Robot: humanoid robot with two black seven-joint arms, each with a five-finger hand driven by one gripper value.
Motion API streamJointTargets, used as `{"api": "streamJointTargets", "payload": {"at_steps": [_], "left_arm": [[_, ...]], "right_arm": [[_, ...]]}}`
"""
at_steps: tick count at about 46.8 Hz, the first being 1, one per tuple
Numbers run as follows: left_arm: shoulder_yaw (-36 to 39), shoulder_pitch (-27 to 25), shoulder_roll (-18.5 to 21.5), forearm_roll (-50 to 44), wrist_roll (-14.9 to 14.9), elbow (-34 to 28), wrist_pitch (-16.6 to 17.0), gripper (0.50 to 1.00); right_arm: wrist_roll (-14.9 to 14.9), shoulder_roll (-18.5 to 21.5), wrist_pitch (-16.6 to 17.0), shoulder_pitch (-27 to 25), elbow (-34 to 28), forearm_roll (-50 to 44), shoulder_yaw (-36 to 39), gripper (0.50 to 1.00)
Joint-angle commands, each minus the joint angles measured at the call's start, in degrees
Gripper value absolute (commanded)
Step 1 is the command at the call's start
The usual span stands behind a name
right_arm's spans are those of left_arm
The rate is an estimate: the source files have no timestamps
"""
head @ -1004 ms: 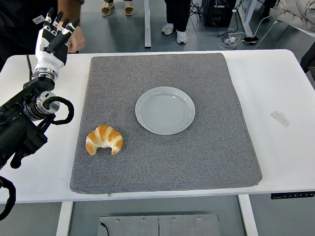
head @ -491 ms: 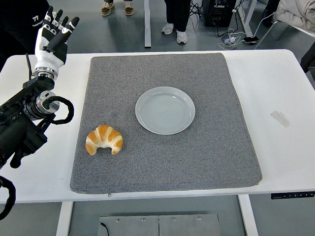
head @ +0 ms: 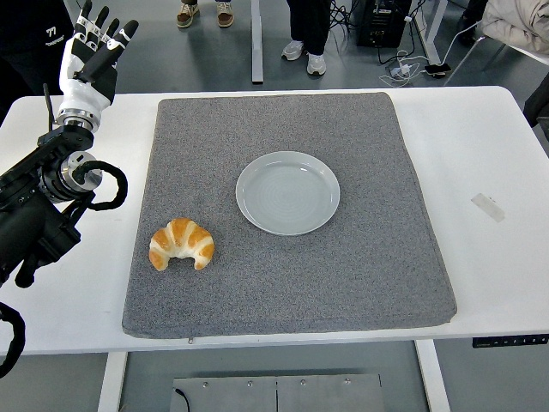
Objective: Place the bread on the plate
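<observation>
My left hand (head: 90,53) has risen slightly at the table's far left corner, fingers spread, empty; the croissant (head: 181,244) lies ungrasped near the mat's (head: 369,275) left edge.

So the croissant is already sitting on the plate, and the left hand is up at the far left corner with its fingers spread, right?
Not quite. The head view shows the croissant lying on the grey mat, apart from the empty plate. The left hand is up at the far left, its fingers spread.

Bread (head: 181,245) on mat (head: 377,257), left and nearer than plate (head: 287,192).
</observation>
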Motion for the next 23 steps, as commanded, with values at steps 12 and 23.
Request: {"api": "streamJointTargets", "payload": {"at_steps": [12, 23], "left_arm": [[15.4, -2.8, 4.4, 0.0, 0.1, -1.5, 0.0, 0.978], [22.6, -4.8, 8.1, 0.1, 0.2, -2.9, 0.1, 0.978]], "right_arm": [[0.0, 0.0, 0.0, 0.0, 0.0, 0.0, -0.1, 1.0], [0.0, 0.0, 0.0, 0.0, 0.0, 0.0, 0.0, 1.0]]}}
